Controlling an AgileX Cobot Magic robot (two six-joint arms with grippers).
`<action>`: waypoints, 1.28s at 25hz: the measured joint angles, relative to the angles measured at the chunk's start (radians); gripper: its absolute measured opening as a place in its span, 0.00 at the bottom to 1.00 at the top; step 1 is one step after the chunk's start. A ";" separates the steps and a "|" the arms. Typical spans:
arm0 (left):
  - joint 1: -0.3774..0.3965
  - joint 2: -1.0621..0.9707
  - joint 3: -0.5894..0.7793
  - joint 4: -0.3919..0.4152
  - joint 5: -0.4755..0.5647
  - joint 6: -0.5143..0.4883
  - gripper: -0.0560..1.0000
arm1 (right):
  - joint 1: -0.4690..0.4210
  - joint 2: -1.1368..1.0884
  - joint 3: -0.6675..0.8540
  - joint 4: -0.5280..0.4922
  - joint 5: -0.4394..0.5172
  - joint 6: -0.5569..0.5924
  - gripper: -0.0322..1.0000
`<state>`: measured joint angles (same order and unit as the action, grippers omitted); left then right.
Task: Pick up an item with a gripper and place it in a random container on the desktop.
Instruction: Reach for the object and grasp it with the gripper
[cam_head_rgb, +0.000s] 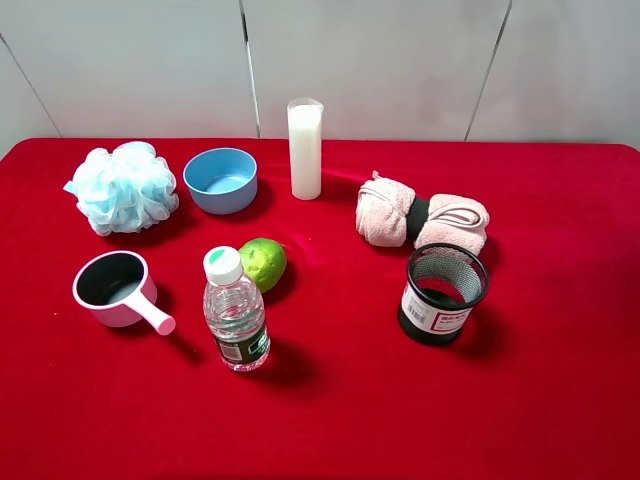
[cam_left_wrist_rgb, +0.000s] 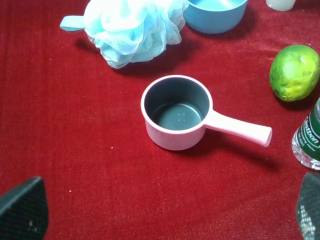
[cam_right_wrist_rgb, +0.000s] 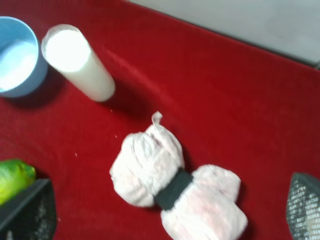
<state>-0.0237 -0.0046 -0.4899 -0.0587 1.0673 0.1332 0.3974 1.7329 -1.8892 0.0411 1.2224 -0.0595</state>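
At upper centre of the overhead view, the white cylinder (cam_head_rgb: 305, 150) stands upright on the red tabletop (cam_head_rgb: 330, 420). It lies ahead of the right tool (cam_right_wrist_rgb: 167, 205), probably the nearer; that gapes partly, the left tool (cam_left_wrist_rgb: 165, 210) wide, both empty.

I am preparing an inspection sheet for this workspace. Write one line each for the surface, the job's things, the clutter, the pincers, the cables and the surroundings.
Surface: red cloth, flat, no spill seen.
Job's things: white cylinder upright at the back, to the right of the blue bowl; mesh cup upright at front right, looks empty.
Clutter: blue bowl, bath puff, pink handled cup, lime, water bottle, rolled pink towel just behind the mesh cup.
Pincers: left pincer open, well above the table; right pincer part open, high above the table; both hold nothing.
Cables: nothing seen.
Surroundings: pale panelled wall behind the table.
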 joint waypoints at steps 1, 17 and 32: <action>0.000 0.000 0.000 0.000 0.000 0.000 0.99 | 0.000 0.029 -0.018 0.014 0.000 0.000 0.70; 0.000 0.000 0.000 0.000 0.000 0.000 0.99 | 0.065 0.323 -0.266 0.090 0.000 -0.023 0.70; 0.000 0.000 0.000 0.000 0.000 0.000 0.99 | 0.094 0.479 -0.377 0.138 -0.080 -0.050 0.70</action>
<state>-0.0237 -0.0046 -0.4899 -0.0587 1.0673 0.1332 0.4911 2.2122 -2.2659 0.1790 1.1428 -0.1094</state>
